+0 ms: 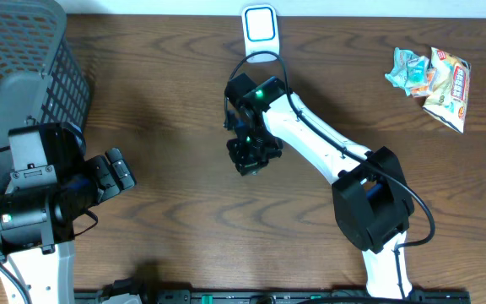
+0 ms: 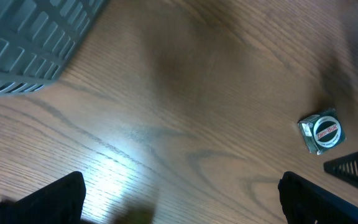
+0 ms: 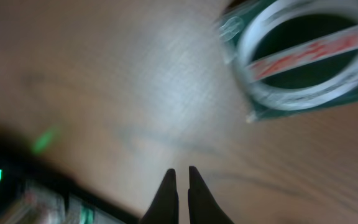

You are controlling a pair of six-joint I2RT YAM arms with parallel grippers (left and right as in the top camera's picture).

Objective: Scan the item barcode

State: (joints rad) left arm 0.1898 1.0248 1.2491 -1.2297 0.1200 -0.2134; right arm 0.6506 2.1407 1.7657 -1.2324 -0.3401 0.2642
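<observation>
Grey basket [image 1: 24, 59] far left, left gripper [image 1: 118, 171] near it with jaws spread and empty, right gripper [image 3: 182, 173] at mid-table clenched on nothing, small green round-labelled item [image 3: 303, 57] lying on the table [image 1: 167, 253] up and right of its fingertips, apart, snack packets [image 1: 433, 76] far right.

Right tool [image 1: 248, 159] sits near a white device [image 1: 260, 25].

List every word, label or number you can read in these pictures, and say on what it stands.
No text can be read.
Green packet: red band across a white round label, lettering blurred in both wrist views.
Snack packets: red label, print too small.
White device: no lettering visible.
</observation>
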